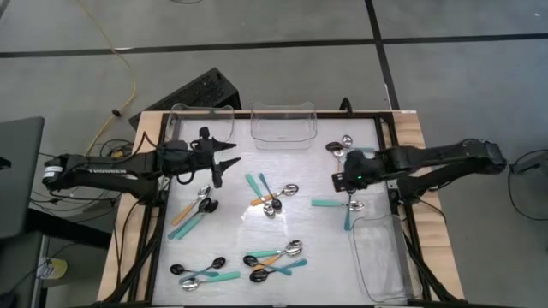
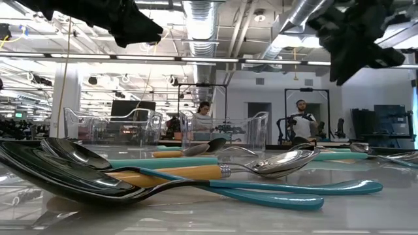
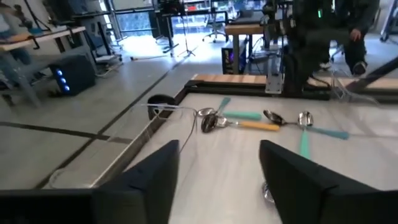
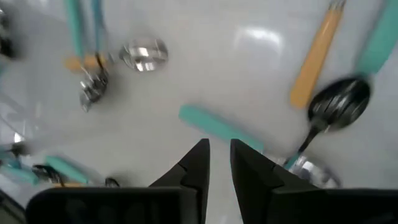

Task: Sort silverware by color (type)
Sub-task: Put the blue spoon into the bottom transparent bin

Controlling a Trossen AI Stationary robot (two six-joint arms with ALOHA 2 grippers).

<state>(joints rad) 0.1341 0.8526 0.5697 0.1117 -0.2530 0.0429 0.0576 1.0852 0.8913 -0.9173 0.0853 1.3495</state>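
Observation:
Several small spoons with silver or black bowls and teal or orange handles lie flat on the white table in loose groups: centre (image 1: 272, 198), left (image 1: 199, 210), near (image 1: 274, 257) and near-left (image 1: 197, 272). My left gripper (image 1: 224, 161) (image 3: 217, 149) hovers wide open over the table's left part, above bare table. My right gripper (image 1: 341, 178) (image 4: 219, 146) hangs over the right part with its fingers a narrow gap apart and nothing between them. It is just short of a teal handle (image 4: 217, 127) of a spoon (image 1: 336, 204). A black-bowled spoon (image 4: 339, 102) lies beside it.
Two clear bins stand at the far edge (image 1: 201, 120) (image 1: 282, 124), and a third sits at the near right corner (image 1: 381, 257). Two silver spoons (image 1: 342, 145) lie far right. People sit in the room behind the table (image 2: 204, 111). Bare table shows between the spoon groups.

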